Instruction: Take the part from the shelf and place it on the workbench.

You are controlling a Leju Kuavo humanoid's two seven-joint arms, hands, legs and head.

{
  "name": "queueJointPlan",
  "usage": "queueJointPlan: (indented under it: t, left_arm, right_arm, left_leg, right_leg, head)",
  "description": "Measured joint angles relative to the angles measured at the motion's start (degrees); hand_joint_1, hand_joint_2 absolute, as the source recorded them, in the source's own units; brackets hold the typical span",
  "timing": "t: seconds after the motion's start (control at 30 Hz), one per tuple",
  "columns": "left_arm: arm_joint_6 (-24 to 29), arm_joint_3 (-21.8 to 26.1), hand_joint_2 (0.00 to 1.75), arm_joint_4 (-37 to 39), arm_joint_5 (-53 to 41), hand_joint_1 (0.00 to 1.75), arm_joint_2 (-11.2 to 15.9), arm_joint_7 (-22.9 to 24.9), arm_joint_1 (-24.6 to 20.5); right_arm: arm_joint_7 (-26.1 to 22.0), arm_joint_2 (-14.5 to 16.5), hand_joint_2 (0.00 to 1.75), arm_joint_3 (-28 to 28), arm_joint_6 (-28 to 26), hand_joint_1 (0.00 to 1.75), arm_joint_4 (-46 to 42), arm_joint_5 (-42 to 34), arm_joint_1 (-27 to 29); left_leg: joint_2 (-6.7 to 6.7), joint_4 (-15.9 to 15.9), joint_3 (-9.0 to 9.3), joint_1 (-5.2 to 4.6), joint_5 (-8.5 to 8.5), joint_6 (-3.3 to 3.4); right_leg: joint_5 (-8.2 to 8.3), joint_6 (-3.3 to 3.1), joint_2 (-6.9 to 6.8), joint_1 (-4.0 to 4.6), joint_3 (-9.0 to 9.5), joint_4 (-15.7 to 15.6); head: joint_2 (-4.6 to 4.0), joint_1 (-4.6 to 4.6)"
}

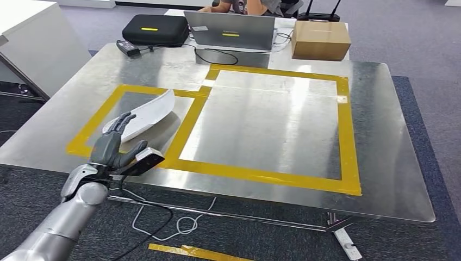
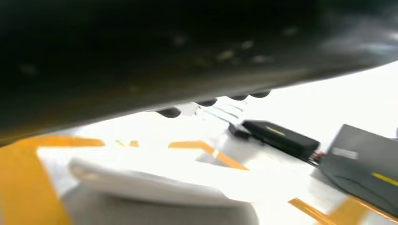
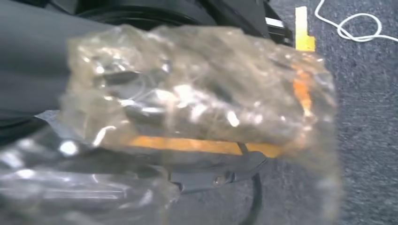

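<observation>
The left hand (image 1: 115, 145) hovers with fingers spread, holding nothing; the curved white plastic part (image 1: 145, 115) lies just beyond its fingertips on the steel workbench (image 1: 261, 136). Whether the right hand's fingers are spread or closed I cannot tell.

arm (image 1: 60, 220): silver | left hand (image 1: 114, 144): dark grey fingers | wrist: black cable

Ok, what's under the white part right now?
The white part sits on the steel workbench inside the smaller yellow tape frame. The left hand covers its near end.
</observation>
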Motion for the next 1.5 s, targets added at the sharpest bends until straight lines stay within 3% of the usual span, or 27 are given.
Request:
queueJointPlan:
  t: [0.2, 0.43, 0.57, 0.6, 0.67, 0.73, 0.77, 0.8, 0.83, 0.9, 0.97, 1.07, 1.13, 1.23, 1.27, 1.3, 1.33, 1.43, 1.5]
  left_arm:
    - [-1.95, 2.74, 0.0, -12.15, 10.67, 0.0, 0.03, -5.41, 11.93]
    - [-1.04, 10.11, 0.0, -20.08, 20.87, 0.0, -1.8, -13.94, 23.33]
    - [-2.89, 14.71, 0.0, -20.97, 25.12, 0.0, -3.97, -16.31, 26.38]
    - [-3.62, 16.01, 0.0, -21.03, 26.0, 0.0, -4.75, -16.97, 26.9]
    - [-5.21, 18.67, 0.0, -21.01, 27.4, 0.0, -6.41, -17.96, 27.72]
    - [-7.27, 21.31, 0.0, -20.75, 28.64, 0.0, -7.93, -18.31, 28.29]
    - [-8.4, 22.76, 0.0, -20.44, 29.22, 0.0, -8.72, -18.35, 28.44]
    - [-9.51, 24.28, 0.0, -20.0, 29.7, 0.0, -9.5, -18.38, 28.48]
    - [-10.48, 25.79, 0.0, -19.41, 30.04, 0.0, -10.27, -18.4, 28.44]
    - [-12.17, 28.85, 0.0, -18.04, 30.34, 0.0, -11.59, -18.5, 28.34]
    - [-13.58, 31.72, 0.0, -16.8, 30.34, 0.0, -12.63, -18.59, 28.12]
    - [-15.41, 35.13, 0.0, -14.63, 29.59, 0.0, -13.94, -18.67, 27.47]
    - [-16.28, 37.13, 0.0, -13.0, 29.08, 0.0, -14.61, -18.69, 27.14]
    - [-16.69, 39.27, 0.0, -11.18, 28.85, 0.0, -15.27, -18.72, 26.61]
    - [-16.76, 39.82, 0.0, -10.59, 28.72, 0.0, -15.47, -18.71, 26.47]
    - [-16.87, 40.32, 0.0, -10.04, 28.55, 0.0, -15.69, -18.7, 26.34]
    - [-17.01, 40.81, 0.0, -9.46, 28.31, 0.0, -15.91, -18.7, 26.17]
    - [-17.39, 42.05, 0.0, -7.84, 27.51, 0.0, -16.33, -18.98, 25.28]
    - [-17.53, 42.75, 0.0, -7.05, 27.02, 0.0, -16.57, -19.4, 24.7]
  right_arm:
    - [1.43, 3.16, 0.0, -1.88, 4.54, 0.0, -6.26, -0.26, 1.74]
    - [2.9, 7.15, 0.0, -5.27, 9.22, 0.0, -14.49, 0.94, 2.9]
    - [3.13, 8.49, 0.0, -6.93, 10.16, 0.0, -17.04, 1.81, 3.05]
    - [3.1, 8.68, 0.0, -7.36, 10.29, 0.0, -17.51, 2.02, 3.07]
    - [3.02, 8.92, 0.0, -8.23, 10.48, 0.0, -18.23, 2.48, 3.06]
    - [2.85, 9.02, 0.0, -9.04, 10.56, 0.0, -18.68, 2.98, 3.0]
    - [2.72, 9.02, 0.0, -9.47, 10.62, 0.0, -18.9, 3.26, 2.99]
    - [2.56, 9.02, 0.0, -9.9, 10.69, 0.0, -19.12, 3.52, 2.98]
    - [2.37, 9.02, 0.0, -10.3, 10.78, 0.0, -19.33, 3.77, 2.96]
    - [1.98, 9.11, 0.0, -11.01, 10.92, 0.0, -19.7, 4.11, 2.73]
    - [1.56, 9.3, 0.0, -11.64, 11.06, 0.0, -20.01, 4.39, 2.38]
    - [0.99, 9.53, 0.0, -12.57, 11.4, 0.0, -20.44, 4.96, 2.08]
    - [0.71, 9.65, 0.0, -13.1, 11.53, 0.0, -20.71, 5.28, 1.9]
    - [0.48, 9.69, 0.0, -13.69, 11.51, 0.0, -21.07, 5.56, 1.8]
    - [0.5, 9.69, 0.0, -13.88, 11.42, 0.0, -21.12, 5.64, 1.8]
    - [0.61, 9.7, 0.0, -14.07, 11.21, 0.0, -21.13, 5.71, 1.76]
    - [0.76, 9.72, 0.0, -14.27, 10.93, 0.0, -21.13, 5.77, 1.69]
    - [1.12, 9.9, 0.0, -14.75, 10.19, 0.0, -21.13, 5.85, 1.31]
    - [1.14, 10.01, 0.0, -14.94, 10.1, 0.0, -21.13, 5.91, 1.05]
  left_leg:
    - [0.0, -0.01, 0.01, 0.0, -0.18, -0.07]
    - [-0.01, -0.02, 0.03, 0.0, -0.29, -0.02]
    - [0.13, -0.86, 0.53, 0.01, 0.12, 1.06]
    - [0.23, -1.61, 0.91, 0.21, 0.55, 1.36]
    - [0.51, -2.62, 1.37, 0.59, 1.18, 1.66]
    - [0.7, -2.64, 1.21, 0.69, 1.3, 1.68]
    - [0.78, -2.59, 1.13, 0.78, 1.32, 1.55]
    - [0.82, -2.52, 1.06, 0.94, 1.34, 1.3]
    - [0.83, -2.38, 1.0, 1.19, 1.31, 0.96]
    - [0.82, -1.57, 0.79, 1.62, 0.95, -0.11]
    - [0.79, -0.62, 0.6, 1.67, 0.44, -1.24]
    - [0.69, -0.43, 0.71, 1.85, 0.43, -2.23]
    - [0.65, 1.34, 0.01, 2.08, -1.29, -2.57]
    - [0.62, 11.95, -4.29, 2.05, -7.74, -2.55]
    - [0.61, 15.25, -5.52, 2.0, -9.04, -2.43]
    - [0.61, 16.46, -5.78, 1.94, -9.08, -2.22]
    - [0.6, 15.53, -5.03, 1.83, -8.07, -1.89]
    - [0.37, 4.44, 0.77, 1.23, -3.02, -0.53]
    - [0.23, 0.64, 2.39, 0.84, -2.18, -0.11]
  right_leg:
    - [-0.2, -0.02, 0.0, 0.01, 0.0, 0.0]
    - [-0.38, -0.06, -0.05, 0.01, 0.04, 0.0]
    - [-0.05, 0.77, -0.1, -0.16, 0.41, -0.71]
    - [-0.72, 0.95, -0.3, -0.09, 0.18, -0.16]
    - [-3.96, 1.32, -0.84, -0.21, -1.84, 4.5]
    - [-7.88, 1.88, -1.16, -0.64, -5.24, 12.41]
    - [-8.74, 2.18, -1.23, -0.89, -6.31, 15.08]
    - [-8.46, 2.51, -1.29, -1.15, -6.27, 15.5]
    - [-7.15, 2.84, -1.38, -1.41, -4.99, 13.49]
    - [-4.04, 3.66, -1.57, -1.94, -0.2, 5.26]
    - [-3.06, 3.27, -1.31, -2.13, 2.61, 0.3]
    - [-3.21, 1.38, -1.1, -1.86, 2.63, 0.4]
    - [-2.8, 0.43, -1.12, -1.76, 2.65, 0.51]
    - [-2.25, -0.44, -1.18, -1.27, 2.15, 0.55]
    - [-2.16, -0.58, -1.19, -1.05, 1.95, 0.56]
    - [-2.09, -0.66, -1.17, -0.87, 1.83, 0.57]
    - [-2.04, -0.69, -1.14, -0.7, 1.77, 0.57]
    - [-1.88, -0.46, -1.04, -0.37, 1.75, 0.64]
    - [-1.63, 0.05, -1.06, -0.27, 1.43, 0.71]
  head:
    - [0.0, 0.0]
    - [0.0, -0.01]
    - [0.0, -0.04]
    - [0.0, 0.01]
    - [0.0, 0.17]
    - [0.0, 0.21]
    - [0.0, 0.19]
    - [0.0, 0.17]
    - [0.0, 0.19]
    - [0.0, 0.31]
    - [0.0, 0.28]
    - [0.0, 0.03]
    - [0.0, -0.09]
    - [0.0, -0.25]
    - [0.0, -0.26]
    - [0.0, -0.26]
    - [0.0, -0.25]
    - [0.0, -0.22]
    - [0.0, -0.2]
